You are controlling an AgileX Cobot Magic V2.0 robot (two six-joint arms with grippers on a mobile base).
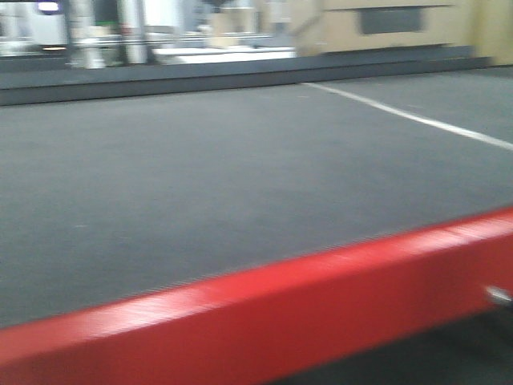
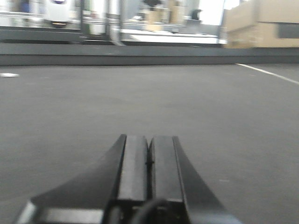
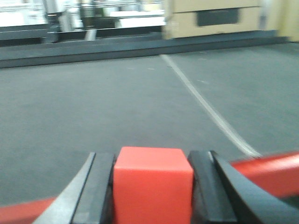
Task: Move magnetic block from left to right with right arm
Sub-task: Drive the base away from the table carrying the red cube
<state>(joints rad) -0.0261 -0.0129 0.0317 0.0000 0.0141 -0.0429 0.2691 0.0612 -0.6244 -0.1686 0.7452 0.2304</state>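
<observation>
The right pincer (image 3: pixel 152 159) sits at the bottom middle of the right wrist view. It is squeezing the magnetic block (image 3: pixel 153 186). The red block fills the gap, and a dark finger (image 3: pixel 100 189) presses on each side of it. I cannot tell if the block rests on the gray tabletop (image 3: pixel 117 102) or hangs above it.

A red bar (image 1: pixel 280 305) runs across the bottom of the front view. A white line (image 3: pixel 205 107) runs from the top middle down to the lower right of the right wrist view.

The left pincer (image 2: pixel 149 149) is at the bottom middle of its own view. It is closed, with nothing in it, and it has no job here.

I think the carry is the step now. To do it well, squeeze firmly so the smooth block cannot slip. Keep it clear of the tabletop and go slowly to the right. Stay above the red bar. Set the block down flat, and only then open.
</observation>
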